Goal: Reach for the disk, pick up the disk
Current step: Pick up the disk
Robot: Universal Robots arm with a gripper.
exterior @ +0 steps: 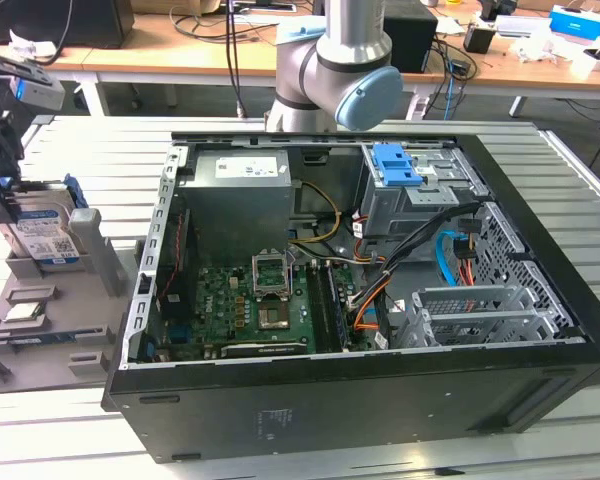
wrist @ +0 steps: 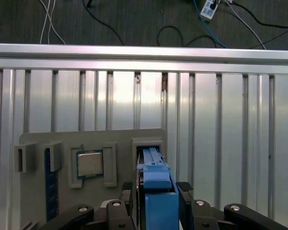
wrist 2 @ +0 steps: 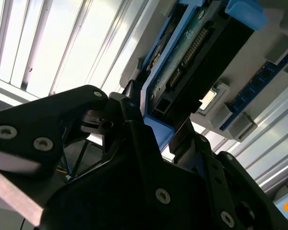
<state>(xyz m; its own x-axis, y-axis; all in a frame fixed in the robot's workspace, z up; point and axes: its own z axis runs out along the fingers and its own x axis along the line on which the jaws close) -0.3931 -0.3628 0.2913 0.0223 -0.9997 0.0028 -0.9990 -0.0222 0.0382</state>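
At the exterior view's left, the disk (exterior: 42, 235) is seen standing on edge in a slot of the grey holder (exterior: 100, 260), which lies on the ribbed metal table (exterior: 540, 160). A white-and-blue label with barcodes is carried on the disk's face; its print is not legible. The gripper (exterior: 5, 190) is placed directly over the disk. In both wrist views the black fingers (wrist: 184, 189) are set at a narrow width on either side of the disk (wrist: 158, 196), and its blue side rail (wrist 2: 156, 127) is clasped between them. The disk is not yet lifted out of the slot. A small square chip (wrist: 90, 163) is seated in a neighbouring pocket of the holder (wrist: 33, 191). The open computer case (exterior: 380, 400), with a blue latch (exterior: 395, 165) on its drive cage, is seen at the centre of the exterior view.
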